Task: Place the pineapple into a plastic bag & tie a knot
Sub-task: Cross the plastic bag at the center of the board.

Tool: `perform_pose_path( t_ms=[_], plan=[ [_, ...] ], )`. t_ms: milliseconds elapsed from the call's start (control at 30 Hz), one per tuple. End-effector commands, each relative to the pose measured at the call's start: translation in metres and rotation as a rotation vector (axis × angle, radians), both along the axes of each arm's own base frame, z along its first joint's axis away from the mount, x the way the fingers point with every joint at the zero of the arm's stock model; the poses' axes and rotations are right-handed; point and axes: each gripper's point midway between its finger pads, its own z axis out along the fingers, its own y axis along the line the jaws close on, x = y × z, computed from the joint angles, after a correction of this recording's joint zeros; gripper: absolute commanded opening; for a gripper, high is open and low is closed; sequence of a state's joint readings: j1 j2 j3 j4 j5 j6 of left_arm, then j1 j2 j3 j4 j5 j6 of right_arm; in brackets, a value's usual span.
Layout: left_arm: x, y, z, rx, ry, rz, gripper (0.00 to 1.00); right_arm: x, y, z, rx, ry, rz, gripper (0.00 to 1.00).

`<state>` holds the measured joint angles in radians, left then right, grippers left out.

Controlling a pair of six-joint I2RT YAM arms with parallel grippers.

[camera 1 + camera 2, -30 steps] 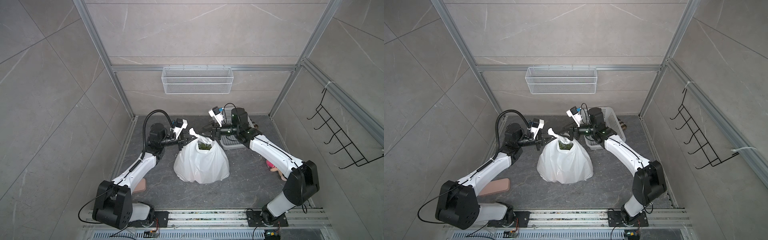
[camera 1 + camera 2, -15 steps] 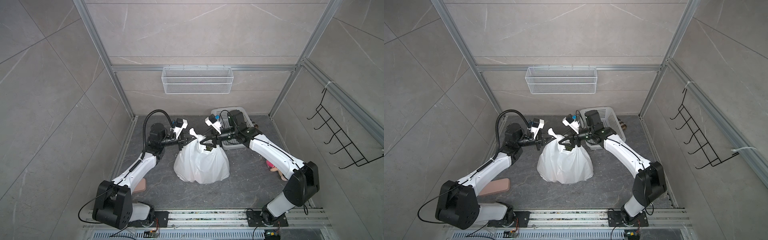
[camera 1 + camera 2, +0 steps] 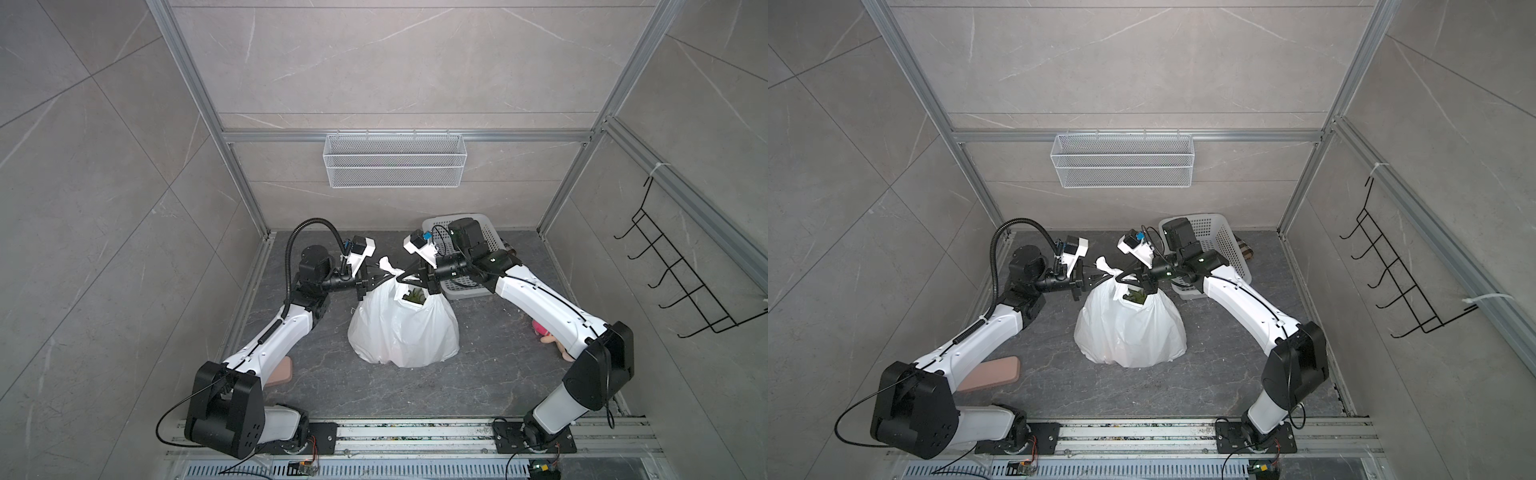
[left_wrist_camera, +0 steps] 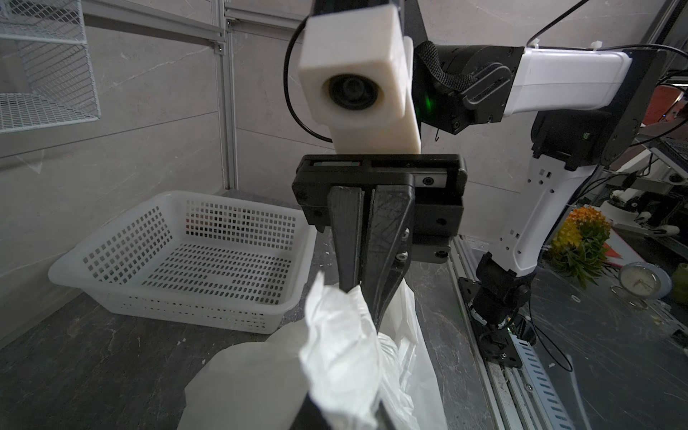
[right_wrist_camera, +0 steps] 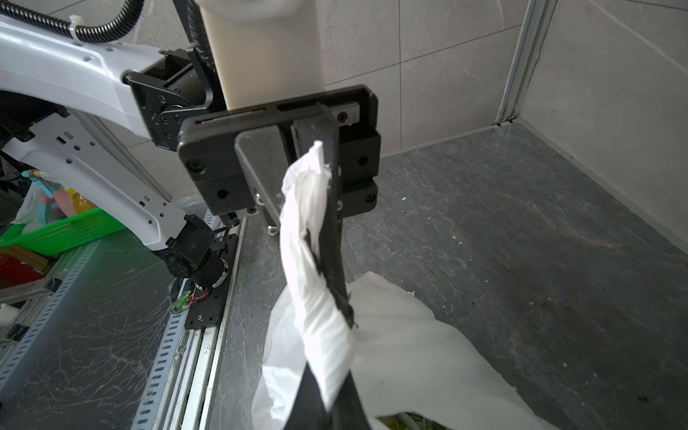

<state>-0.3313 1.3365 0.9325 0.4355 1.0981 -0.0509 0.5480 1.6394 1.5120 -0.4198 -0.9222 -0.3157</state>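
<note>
I am watching from far away, and both arms meet over the top of the plastic bag (image 3: 403, 328). The bag sits on the dark floor in the middle, between the two arms, and it looks big and puffy in both top views. Its mouth is a little open, and the pineapple (image 3: 413, 297) is inside (I only see its green leaves poking up).

The left gripper (image 3: 390, 274) is squeezed tight on a twisted white handle strip (image 5: 309, 260) of the bag. A short white end (image 3: 386, 264) sticks up just beside it. The right gripper (image 3: 405, 276) is squeezed tight too. In the right wrist view its dark fingers (image 5: 316, 402) pinch white bag plastic. The tips of the two grippers are almost touching, right above the bag's mouth. I cannot tell if the strips are tied together there, because the fingers hide that spot.

A white basket (image 3: 490, 232) with little holes sits behind the right arm, near the back wall. A pink pad (image 3: 994, 372) lies on the floor by the left arm. A wire shelf (image 3: 395, 166) hangs on the back wall.
</note>
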Motion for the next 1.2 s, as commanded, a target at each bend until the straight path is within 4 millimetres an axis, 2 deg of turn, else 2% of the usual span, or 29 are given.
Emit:
perform_pose_path(
  t_ms=[0, 100, 233, 433, 567, 667, 733, 800, 867, 967, 1100, 1167],
  plan=[
    [-0.015, 0.004, 0.026, 0.016, -0.119, -0.017, 0.06, -0.01, 0.0, 0.014, 0.0, -0.044, 0.027, 0.0],
    [-0.022, 0.006, 0.015, 0.07, -0.096, -0.032, 0.26, -0.016, -0.001, 0.02, 0.006, -0.052, 0.048, 0.0],
    [-0.028, 0.005, 0.013, 0.086, -0.084, -0.076, 0.41, -0.022, -0.002, 0.026, 0.021, -0.047, 0.073, 0.0],
    [-0.016, -0.002, 0.025, 0.032, -0.071, -0.087, 0.52, -0.021, 0.0, 0.027, 0.021, -0.049, 0.073, 0.0],
    [-0.011, -0.009, 0.021, 0.034, -0.051, -0.107, 0.53, -0.022, 0.0, 0.028, 0.024, -0.051, 0.077, 0.0],
    [-0.011, -0.013, 0.016, 0.041, -0.025, -0.131, 0.5, -0.023, 0.0, 0.029, 0.026, -0.055, 0.081, 0.0],
    [-0.011, -0.015, 0.016, 0.041, -0.023, -0.137, 0.42, -0.024, -0.001, 0.028, 0.02, -0.052, 0.085, 0.0],
    [-0.013, -0.016, 0.019, 0.037, -0.028, -0.147, 0.18, -0.024, -0.002, 0.026, 0.013, -0.054, 0.086, 0.0],
    [-0.014, -0.015, 0.021, 0.036, -0.04, -0.148, 0.0, -0.025, -0.003, 0.026, 0.006, -0.059, 0.08, 0.0],
    [-0.017, -0.014, 0.022, 0.036, -0.064, -0.139, 0.0, -0.023, -0.007, 0.027, -0.01, -0.07, 0.042, 0.01],
    [-0.012, -0.011, 0.026, 0.037, -0.103, -0.076, 0.0, -0.014, -0.025, 0.031, -0.05, -0.038, -0.092, 0.41],
    [-0.009, -0.009, 0.028, 0.034, -0.127, -0.033, 0.0, -0.012, -0.039, 0.034, -0.069, -0.037, -0.184, 0.55]
  ],
)
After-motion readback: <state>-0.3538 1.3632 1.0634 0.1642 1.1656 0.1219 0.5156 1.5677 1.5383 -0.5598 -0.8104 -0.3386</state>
